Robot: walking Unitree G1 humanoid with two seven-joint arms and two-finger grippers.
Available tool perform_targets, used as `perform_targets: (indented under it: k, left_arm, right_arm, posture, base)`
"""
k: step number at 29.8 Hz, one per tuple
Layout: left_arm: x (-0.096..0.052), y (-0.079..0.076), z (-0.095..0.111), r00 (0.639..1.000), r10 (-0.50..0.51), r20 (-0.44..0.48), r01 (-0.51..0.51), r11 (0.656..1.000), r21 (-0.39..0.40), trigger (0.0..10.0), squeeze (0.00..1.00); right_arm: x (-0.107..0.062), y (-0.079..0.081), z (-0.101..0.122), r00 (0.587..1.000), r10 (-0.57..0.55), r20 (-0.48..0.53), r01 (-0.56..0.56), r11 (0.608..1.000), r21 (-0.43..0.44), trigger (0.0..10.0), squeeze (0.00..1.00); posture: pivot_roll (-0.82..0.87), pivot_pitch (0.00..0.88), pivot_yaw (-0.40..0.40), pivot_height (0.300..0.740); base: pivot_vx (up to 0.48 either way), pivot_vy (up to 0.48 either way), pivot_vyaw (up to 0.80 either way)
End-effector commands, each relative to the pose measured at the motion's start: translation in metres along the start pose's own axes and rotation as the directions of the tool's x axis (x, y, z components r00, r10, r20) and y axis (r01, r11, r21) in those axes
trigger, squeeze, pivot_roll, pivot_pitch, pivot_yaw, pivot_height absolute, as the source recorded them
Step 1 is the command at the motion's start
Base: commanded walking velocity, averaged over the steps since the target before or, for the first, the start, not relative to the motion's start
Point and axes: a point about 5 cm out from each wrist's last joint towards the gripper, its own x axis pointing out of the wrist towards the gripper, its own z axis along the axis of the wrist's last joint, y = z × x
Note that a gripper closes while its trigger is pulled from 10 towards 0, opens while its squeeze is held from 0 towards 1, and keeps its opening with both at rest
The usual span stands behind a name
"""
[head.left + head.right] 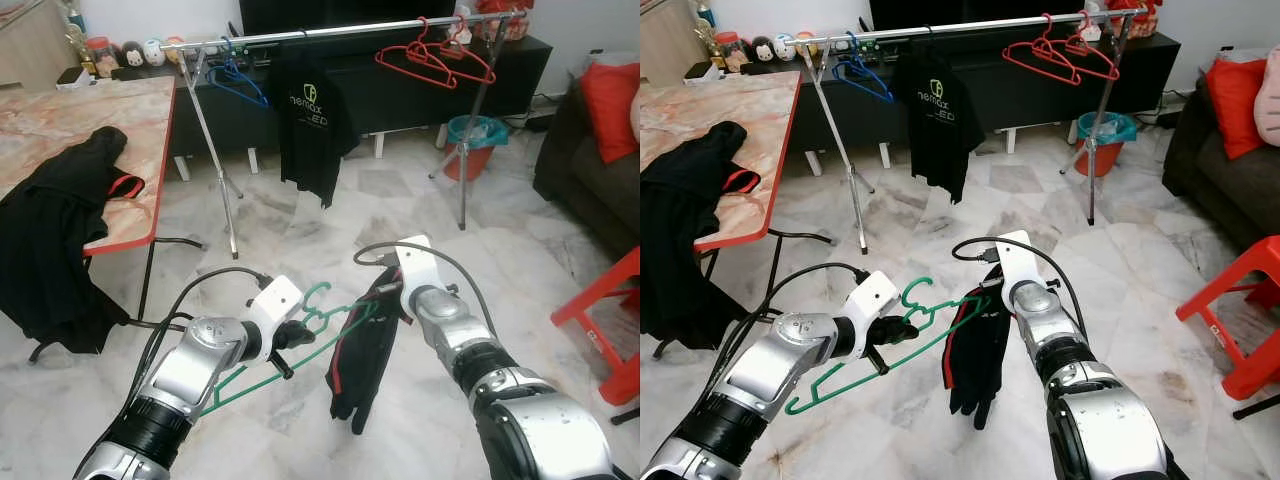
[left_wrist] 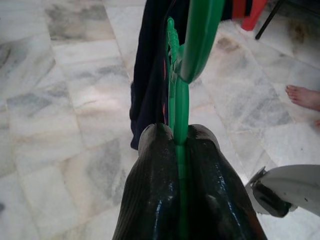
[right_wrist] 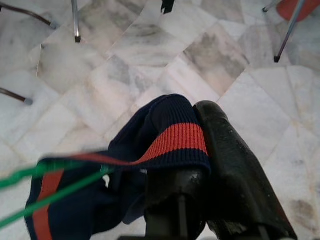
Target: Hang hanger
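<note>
- Even, bright indoor light falls on the pale marble floor [image 1: 300,215], leaving only faint shadows under the clothes rack [image 1: 340,32].
- The head views are sharp, with slight bending towards the edges.
- In the left wrist view, glossy highlights sit on the black fingers [image 2: 150,200]; the green hanger [image 2: 192,40] nearest the lens is soft.

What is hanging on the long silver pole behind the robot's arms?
On the silver pole hang a blue hanger, a black T-shirt and red hangers. The hanger under the shirt is covered, so it cannot be seen.
</note>
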Motion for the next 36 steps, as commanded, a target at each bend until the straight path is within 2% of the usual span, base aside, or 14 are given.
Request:
perform_targets:
  k: [1, 10, 16, 33, 36]
  left_arm:
    - [-0.001, 0.000, 0.007, 0.999, -0.018, 0.037, 0.018, 1.000, 0.003, 10.0, 0.00]
    - [-0.004, -0.016, 0.006, 0.988, -0.148, 0.048, 0.146, 0.989, 0.035, 10.0, 0.00]
    - [-0.005, -0.018, 0.007, 0.984, -0.169, 0.059, 0.167, 0.985, 0.038, 10.0, 0.00]
    - [0.001, 0.006, 0.009, 0.998, 0.056, 0.029, -0.056, 0.998, -0.004, 10.0, 0.00]
    - [0.002, 0.005, 0.010, 0.998, 0.048, 0.033, -0.048, 0.999, -0.005, 10.0, 0.00]
  right_arm:
    - [0.000, 0.000, 0.005, 1.000, 0.012, 0.018, -0.012, 1.000, -0.014, 10.0, 0.00]
    - [-0.001, 0.002, 0.004, 0.998, 0.055, 0.020, -0.055, 0.998, -0.024, 10.0, 0.00]
    - [-0.002, -0.004, 0.014, 0.997, 0.065, 0.048, -0.064, 0.998, -0.023, 10.0, 0.00]
    - [-0.004, -0.005, 0.013, 0.996, 0.074, 0.050, -0.073, 0.997, -0.019, 10.0, 0.00]
    - [-0.005, -0.006, 0.013, 0.996, 0.075, 0.052, -0.074, 0.997, -0.022, 10.0, 0.00]
  posture:
    - [0.04, 0.001, 0.013, 0.740]
    - [0.04, 0.006, 0.013, 0.740]
    - [0.04, 0.006, 0.013, 0.740]
    - [0.04, 0.008, 0.014, 0.740]
    - [0.04, 0.008, 0.013, 0.740]
  base:
    - [0.000, 0.000, 0.00]
    - [0.000, 0.000, 0.00]
    - [0.000, 0.000, 0.00]
    - [0.000, 0.000, 0.00]
    - [0.000, 0.000, 0.00]
